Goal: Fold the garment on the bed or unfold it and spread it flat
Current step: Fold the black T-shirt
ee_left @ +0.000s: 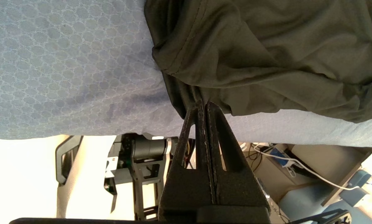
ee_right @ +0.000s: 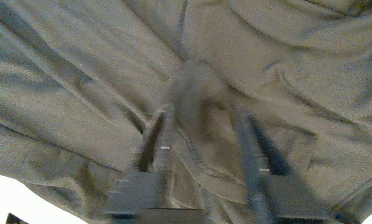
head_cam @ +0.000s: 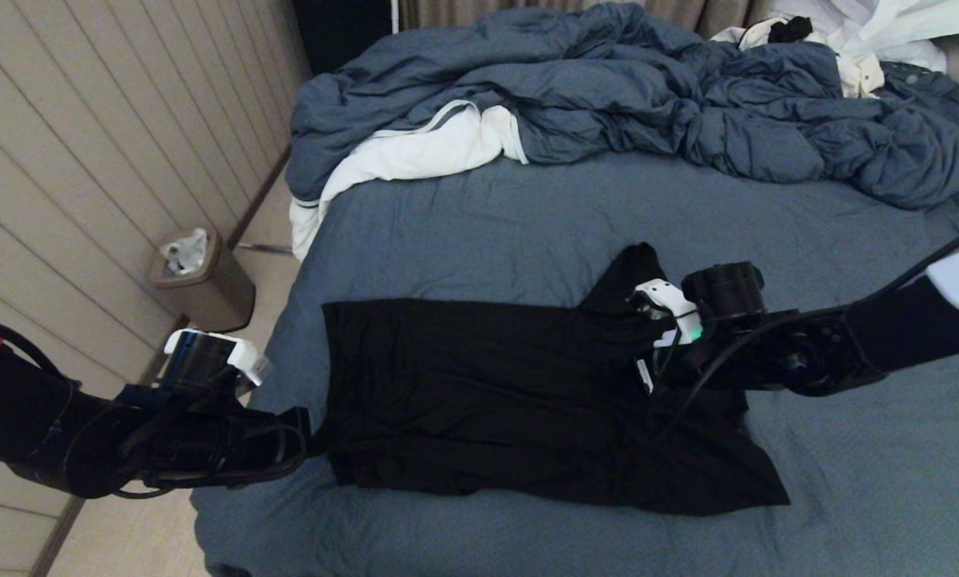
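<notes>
The garment [head_cam: 487,385], a black T-shirt, lies as a wide band across the near part of the bed [head_cam: 487,232], one corner sticking up toward the duvet; no print shows. My left gripper [head_cam: 315,437] is at the shirt's left edge near the bed's side. In the left wrist view the left gripper [ee_left: 204,104] is shut on a bunched hem of the garment [ee_left: 266,46]. My right gripper [head_cam: 651,373] presses down on the shirt's right part. In the right wrist view the right gripper [ee_right: 204,115] stands open, a ridge of the garment [ee_right: 80,62] pushed up between its fingers.
A rumpled blue duvet [head_cam: 607,88] with white lining fills the far half of the bed. A white clothes pile [head_cam: 872,32] sits at the far right corner. On the floor to the left stands a bin [head_cam: 203,280] by the panelled wall.
</notes>
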### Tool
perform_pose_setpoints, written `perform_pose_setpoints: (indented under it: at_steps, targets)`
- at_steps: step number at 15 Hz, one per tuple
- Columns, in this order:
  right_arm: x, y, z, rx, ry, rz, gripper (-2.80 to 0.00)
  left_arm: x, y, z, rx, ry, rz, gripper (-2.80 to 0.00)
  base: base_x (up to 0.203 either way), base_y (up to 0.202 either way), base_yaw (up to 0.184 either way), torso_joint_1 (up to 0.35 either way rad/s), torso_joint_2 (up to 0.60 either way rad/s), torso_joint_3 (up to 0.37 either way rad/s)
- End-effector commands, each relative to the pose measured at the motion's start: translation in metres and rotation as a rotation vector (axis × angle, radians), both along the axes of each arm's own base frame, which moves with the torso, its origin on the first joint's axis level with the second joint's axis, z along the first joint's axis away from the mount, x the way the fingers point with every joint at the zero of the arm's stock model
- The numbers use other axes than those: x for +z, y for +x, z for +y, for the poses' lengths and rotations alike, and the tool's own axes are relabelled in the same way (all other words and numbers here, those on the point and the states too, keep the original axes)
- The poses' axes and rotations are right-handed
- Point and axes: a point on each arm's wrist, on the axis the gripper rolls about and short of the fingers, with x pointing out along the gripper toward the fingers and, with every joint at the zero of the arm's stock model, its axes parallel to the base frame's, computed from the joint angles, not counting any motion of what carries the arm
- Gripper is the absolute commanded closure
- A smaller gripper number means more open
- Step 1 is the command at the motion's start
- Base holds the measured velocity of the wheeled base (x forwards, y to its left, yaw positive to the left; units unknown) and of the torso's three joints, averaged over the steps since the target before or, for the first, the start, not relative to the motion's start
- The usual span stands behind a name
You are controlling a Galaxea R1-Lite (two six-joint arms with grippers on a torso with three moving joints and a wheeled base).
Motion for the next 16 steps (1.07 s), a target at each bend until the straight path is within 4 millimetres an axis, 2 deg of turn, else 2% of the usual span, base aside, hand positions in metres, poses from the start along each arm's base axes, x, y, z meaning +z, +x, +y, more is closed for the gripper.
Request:
perform_pose_setpoints:
  at_steps: [1, 6, 7, 9, 10, 14, 16]
  targets:
    - [0.004, -0.002, -0.003, -0.008, 0.01, -0.009, -2.8, -0.001, 0.0, 0.0, 0.001, -0.003, 0.002, 0.0, 0.0, 0.0, 0.0, 0.0, 0.0, 0.0]
    - [0.014, -0.004, -0.009, -0.046, 0.036, -0.031, -2.8, 0.0, 0.0, 0.0, 0.002, -0.003, -0.001, 0.0, 0.0, 0.0, 0.0, 0.0, 0.0, 0.0]
    - [0.011, -0.004, -0.018, -0.081, 0.043, -0.016, 0.0, 0.002, -0.001, 0.0, 0.003, -0.004, -0.004, 0.0, 0.0, 0.0, 0.0, 0.0, 0.0, 0.0]
    - [0.0, -0.01, -0.041, -0.142, 0.048, 0.024, 0.0, 0.013, -0.002, -0.004, -0.004, -0.023, -0.041, 0.0, 0.0, 0.0, 0.0, 0.0, 0.0, 0.0]
    - [-0.003, -0.012, -0.048, -0.151, 0.058, 0.031, 0.0, 0.023, 0.001, -0.014, -0.021, -0.039, -0.071, 0.0, 0.0, 0.0, 0.0, 0.0, 0.0, 0.0]
    - [-0.007, -0.02, -0.057, -0.151, 0.085, 0.057, 0.0, 0.057, -0.001, -0.066, -0.137, -0.043, -0.104, 0.0, 0.0, 0.0, 0.0, 0.0, 0.0, 0.0]
    - [-0.011, -0.027, -0.056, -0.149, 0.082, 0.076, 0.0, 0.073, -0.01, -0.102, -0.24, -0.03, -0.087, 0.0, 0.0, 0.0, 0.0, 0.0, 0.0, 0.0]
